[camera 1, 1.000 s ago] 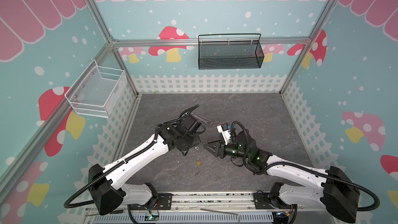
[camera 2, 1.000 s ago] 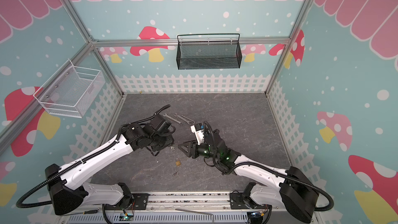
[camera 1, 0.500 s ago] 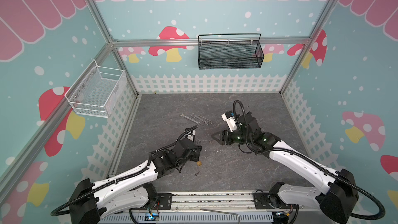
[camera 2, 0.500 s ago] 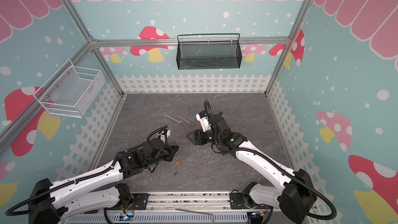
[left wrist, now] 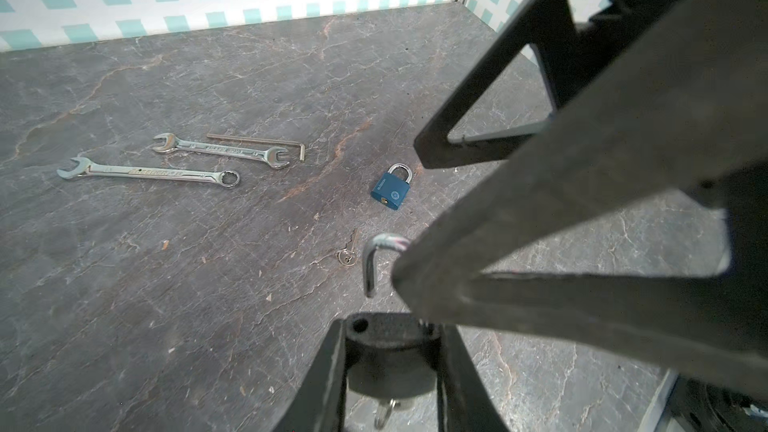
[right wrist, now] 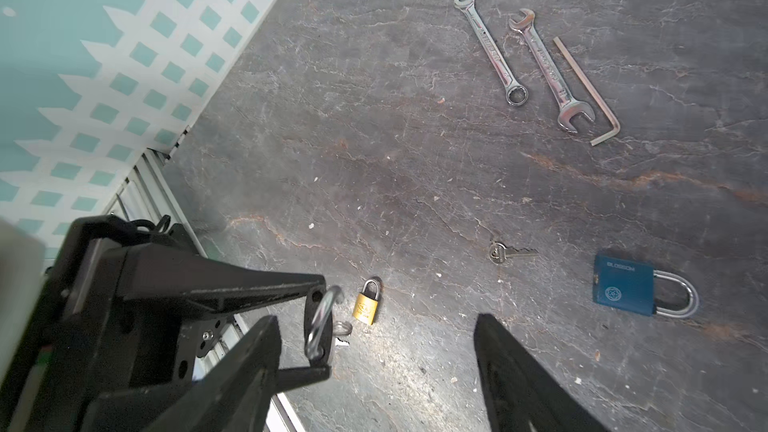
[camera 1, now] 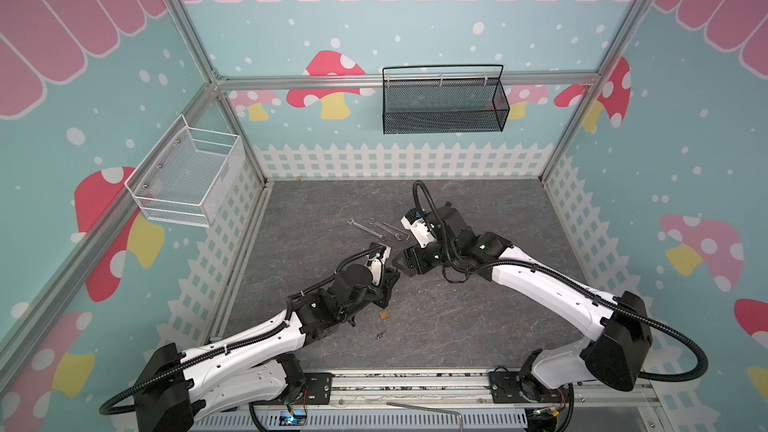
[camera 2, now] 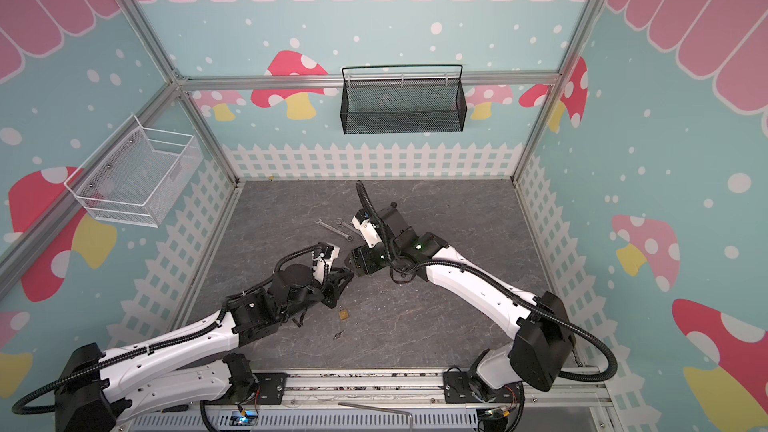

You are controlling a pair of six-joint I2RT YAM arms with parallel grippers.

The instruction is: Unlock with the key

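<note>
While the left gripper (camera 1: 386, 290) clamps the black padlock (left wrist: 390, 351), shackle (left wrist: 370, 263) swung open, key ring (left wrist: 382, 413) dangling from its other end, a loose key (right wrist: 505, 252) lies on the table (camera 1: 478, 326) near that padlock; just right of it the right gripper (camera 1: 400, 265) gapes empty.

Grey stone-patterned tabletop (right wrist: 374, 139): two chrome spanners (right wrist: 492, 49), steel hex key (right wrist: 588, 89) alongside; small silver key (right wrist: 509, 252); blue padlock (right wrist: 623, 290) lying flat; small brass padlock (right wrist: 367, 301); left gripper (right wrist: 326, 326) clamping black padlock (right wrist: 309, 313), shackle sprung open.
</note>
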